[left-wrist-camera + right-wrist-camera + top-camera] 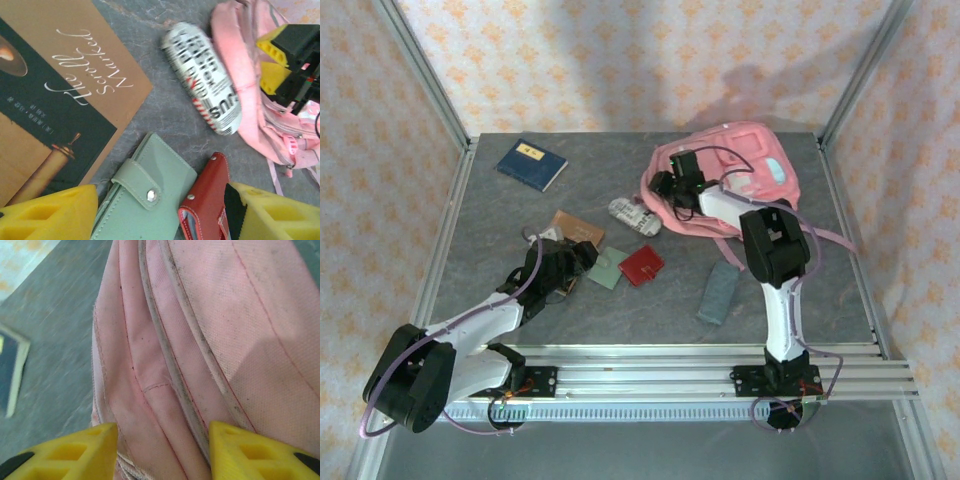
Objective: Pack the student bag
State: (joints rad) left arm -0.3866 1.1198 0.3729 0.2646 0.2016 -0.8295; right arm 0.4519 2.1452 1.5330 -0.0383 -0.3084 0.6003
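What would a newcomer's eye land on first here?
The pink student bag at the far right of the table, with the right tool poised over its fabric, fingers apart. Next, the central clutter: a black-and-white printed case, then a mint wallet and a red wallet beneath the open left tool.

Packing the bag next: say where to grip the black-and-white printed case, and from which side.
Grip the printed case across its narrow middle, from above. It lies flat, a long rounded capsule; its ends would likely slip, and one end lies close to the student bag.
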